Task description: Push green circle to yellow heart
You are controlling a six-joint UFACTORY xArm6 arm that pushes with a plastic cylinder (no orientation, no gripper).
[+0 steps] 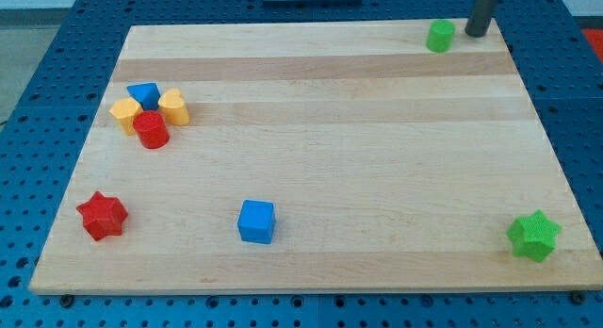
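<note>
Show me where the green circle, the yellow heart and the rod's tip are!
Green circle block (439, 35), camera view: point on its top face.
Yellow heart block (173, 106), camera view: point on its top face.
My tip, the dark rod's lower end (476, 32), camera view: point on its very end, just right of the green circle.

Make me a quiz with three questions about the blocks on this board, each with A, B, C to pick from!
1. Where is the green circle?
A. the view's top right
B. the view's bottom left
C. the middle

2. How many red blocks are there?
A. one
B. two
C. four

3. My tip is:
A. beside the green circle, on its right in the view
B. on top of the blue cube
C. among the cluster of four blocks

Answers:
1 A: it sits near the board's top right corner.
2 B: a red star and a red cylinder.
3 A: the rod ends just right of the green circle, far from the yellow heart and blue cube.
</note>
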